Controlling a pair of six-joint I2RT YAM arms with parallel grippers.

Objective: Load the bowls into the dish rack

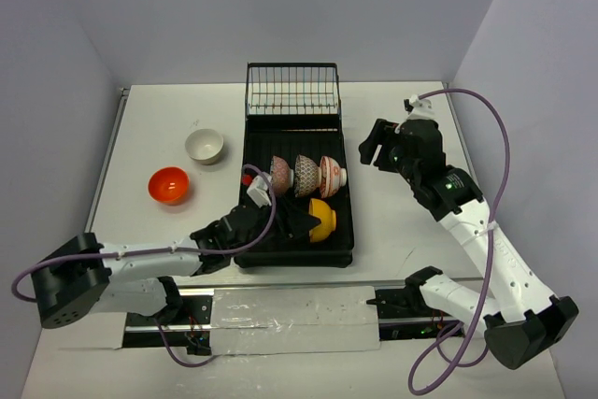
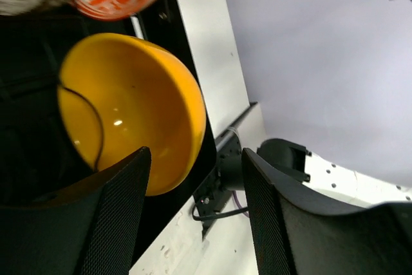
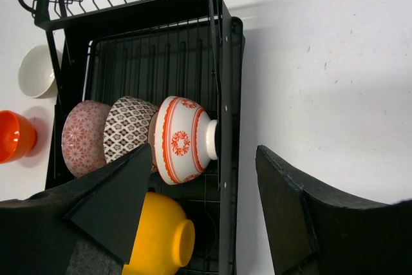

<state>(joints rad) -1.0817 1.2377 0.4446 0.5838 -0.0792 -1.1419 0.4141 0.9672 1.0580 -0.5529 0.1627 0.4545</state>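
Though overhead hides it, hollow of yellow bowl (image 2: 129,114), facing left claw (image 2: 196,159)

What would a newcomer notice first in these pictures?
The bright yellow bowl lies in the near end of the black dish rack, with the open left gripper beside it. Behind it, three patterned bowls stand on edge in a row. A red-orange bowl sits on the table, left of the rack.

No legible text, label, brand, number or sign; patterned bowls (image 3: 183,143) in the dish rack (image 3: 228,94) bear ornament only.
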